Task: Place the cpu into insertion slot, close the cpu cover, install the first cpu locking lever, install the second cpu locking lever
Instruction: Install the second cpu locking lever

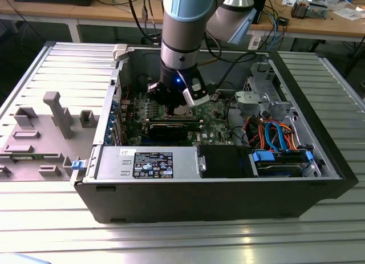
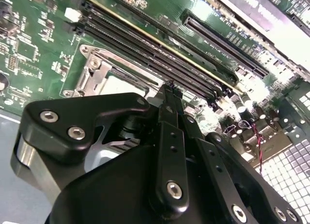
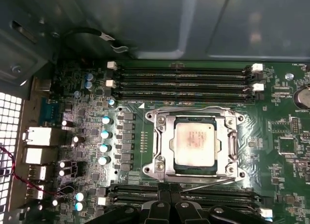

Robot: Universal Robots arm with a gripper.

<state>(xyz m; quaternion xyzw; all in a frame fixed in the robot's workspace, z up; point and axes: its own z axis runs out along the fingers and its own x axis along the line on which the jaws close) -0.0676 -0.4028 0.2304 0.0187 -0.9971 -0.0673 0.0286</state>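
Note:
The cpu [image 3: 195, 144], a silver square chip, lies in the insertion slot [image 3: 154, 118] on the green board. The cpu cover [image 3: 161, 146] lies flat around it, framing the chip. One thin locking lever [image 3: 193, 108] runs along the socket edge on the memory-slot side. A second thin lever [image 3: 208, 185] slants across the opposite edge, right at my fingertips. My gripper [image 3: 169, 192] is shut, its tips together at that edge of the socket. In the second wrist view my gripper [image 2: 169, 88] points down beside the socket corner [image 2: 94, 71]. In the exterior view my gripper [image 1: 178, 109] is low inside the open computer case.
Long black memory slots [image 3: 179, 79] flank the socket on two sides. A black graphics card [image 1: 171, 127], a power supply box [image 1: 145, 161], coloured cables [image 1: 274, 133] and a drive cage [image 1: 256, 101] crowd the case. Grey fixtures [image 1: 54, 113] stand at the exterior view's left.

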